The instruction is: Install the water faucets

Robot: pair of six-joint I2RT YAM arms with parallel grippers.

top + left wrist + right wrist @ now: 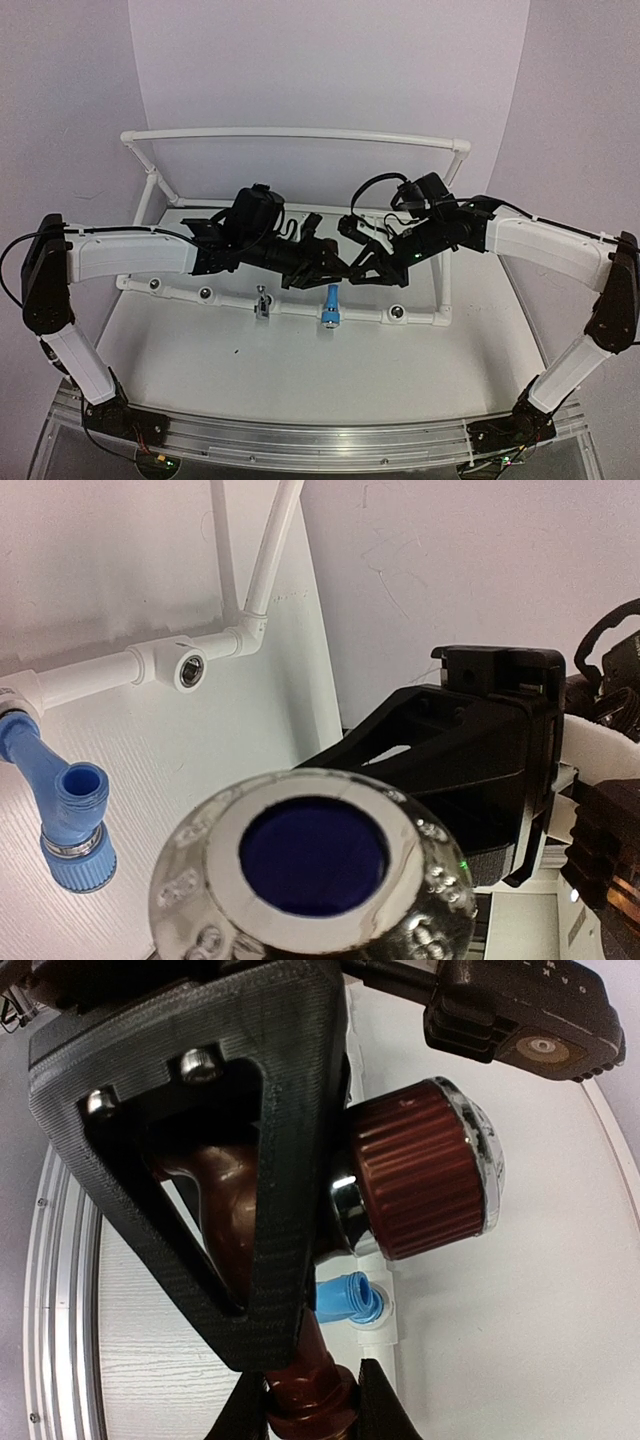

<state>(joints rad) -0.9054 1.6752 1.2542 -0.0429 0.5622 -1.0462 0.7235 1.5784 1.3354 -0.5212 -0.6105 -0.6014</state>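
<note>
On the white pipe frame (290, 133), the grey metal faucet (263, 300) sits on the left, with the blue faucet (330, 305) beside it. A socket (397, 313) further right has none. Above them, the left end effector (325, 265) is right at the knob (420, 1170) of the dark red faucet (225, 1210), but I cannot tell if it grips it. The right end effector (365, 262) is closed on that faucet's body. The knob is round and shiny. It may slip and fall onto the worktop (300, 380) if the right one lets go too soon.
</note>
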